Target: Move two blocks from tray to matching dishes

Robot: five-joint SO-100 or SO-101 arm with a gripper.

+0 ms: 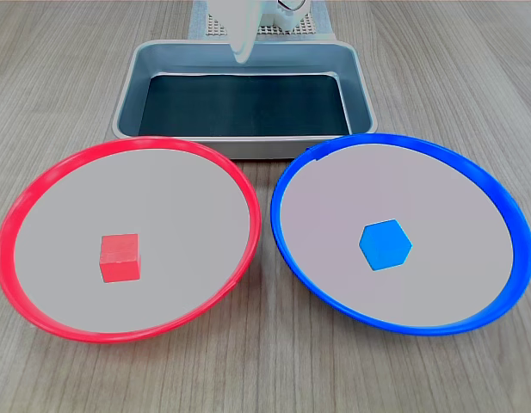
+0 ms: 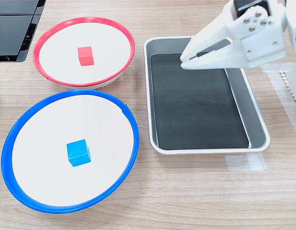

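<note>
Resting in two dishes are two cubes: red block in red-rimmed dish, blue block in blue-rimmed dish; one tray holds nothing; gripper jaws closed, gripping nothing.

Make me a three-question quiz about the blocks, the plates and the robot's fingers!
1. Where is the red block?
A. in the tray
B. on the red-rimmed plate
C. on the bare table

2. How many blocks lie in the tray?
A. none
B. one
C. two

3. What do the robot's fingers hold?
A. the blue block
B. the red block
C. nothing

Answers:
1 B, it sits inside the red rim.
2 A, only the dark floor shows; the blue block is on the blue-rimmed plate.
3 C, they hang above the tray with nothing between them.
</note>
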